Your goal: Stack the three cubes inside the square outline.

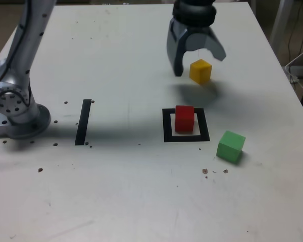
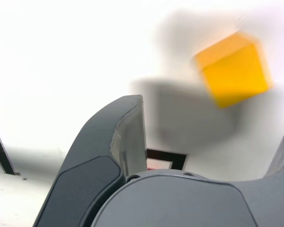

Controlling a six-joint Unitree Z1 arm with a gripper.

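Note:
The red cube (image 1: 184, 119) sits inside the black square outline (image 1: 167, 126) on the white table. Farther back rests the yellow cube (image 1: 200, 71), blurred in the wrist view (image 2: 233, 68). My gripper (image 1: 198, 64) hangs open just above and around it, one finger at the exterior view's left of the cube and the other raised over its right side, nothing held. The green cube (image 1: 230, 146) lies outside the outline at the exterior view's front right. A corner of the outline (image 2: 166, 156) shows behind one finger (image 2: 128, 137) in the wrist view.
A straight black tape strip (image 1: 83, 121) lies at the exterior view's left, near the arm's base (image 1: 15, 113). Small dark specks dot the table. The table's right edge runs well away from the green cube's side.

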